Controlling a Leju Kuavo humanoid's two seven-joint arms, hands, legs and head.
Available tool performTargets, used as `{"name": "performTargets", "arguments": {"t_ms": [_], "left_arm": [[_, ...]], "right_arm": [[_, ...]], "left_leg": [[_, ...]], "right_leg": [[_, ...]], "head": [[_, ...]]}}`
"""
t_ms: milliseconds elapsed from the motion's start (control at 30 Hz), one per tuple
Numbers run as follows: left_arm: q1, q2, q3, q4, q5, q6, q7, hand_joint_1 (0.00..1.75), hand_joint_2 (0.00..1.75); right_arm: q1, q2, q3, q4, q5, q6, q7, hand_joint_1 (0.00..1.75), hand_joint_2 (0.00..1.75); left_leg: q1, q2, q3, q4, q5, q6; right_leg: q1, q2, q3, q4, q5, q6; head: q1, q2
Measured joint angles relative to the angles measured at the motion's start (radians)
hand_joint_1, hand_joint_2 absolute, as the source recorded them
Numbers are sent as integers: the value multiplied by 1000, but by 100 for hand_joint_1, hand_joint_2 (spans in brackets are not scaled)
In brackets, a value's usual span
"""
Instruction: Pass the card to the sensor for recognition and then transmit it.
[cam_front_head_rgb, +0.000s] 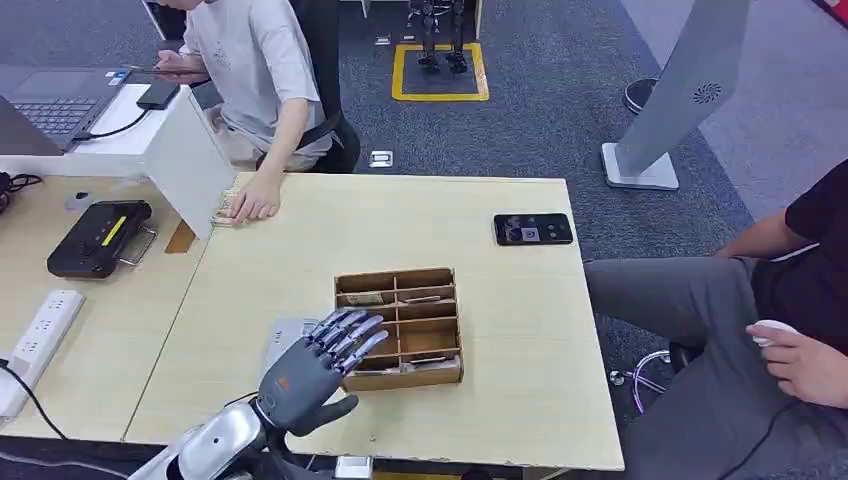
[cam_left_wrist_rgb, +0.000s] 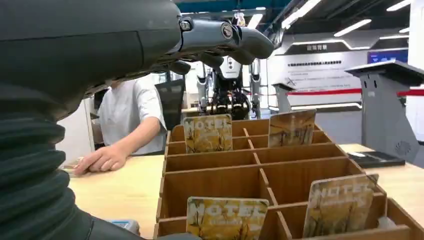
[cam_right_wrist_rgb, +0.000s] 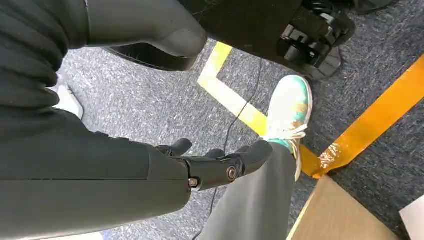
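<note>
A shallow wooden tray (cam_front_head_rgb: 400, 285), divided into compartments, lies flat near the middle of a light wooden table. Yellow-brown cards printed with the word "NOTEL" stand upright in it: two in the compartments nearest the robot (cam_left_wrist_rgb: 227, 218) (cam_left_wrist_rgb: 341, 205), and two in a row farther back (cam_left_wrist_rgb: 208, 133) (cam_left_wrist_rgb: 292, 128). Beside the tray's near left corner lies a small grey, flat sensor (cam_front_head_rgb: 281, 338), partly hidden behind the robot's hand.
</note>
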Motion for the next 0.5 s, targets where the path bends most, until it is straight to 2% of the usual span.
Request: {"name": "performTargets", "arguments": {"t_ms": [333,500], "left_arm": [[1,1,-21,10,31,-68,-13,0,175],[1,1,-21,19,41,-82,-16,0,175]], "right_arm": [[0,-5,24,-2,-16,0,2,0,175],[-1,-6,30,-3,-19,0,4,0,175]], "left_leg": [[0,0,0,0,0,0],[0,0,0,0,0,0]], "right_leg": [[0,0,0,0,0,0],[0,0,0,0,0,0]], "head": [[0,0],[0,0]]}}
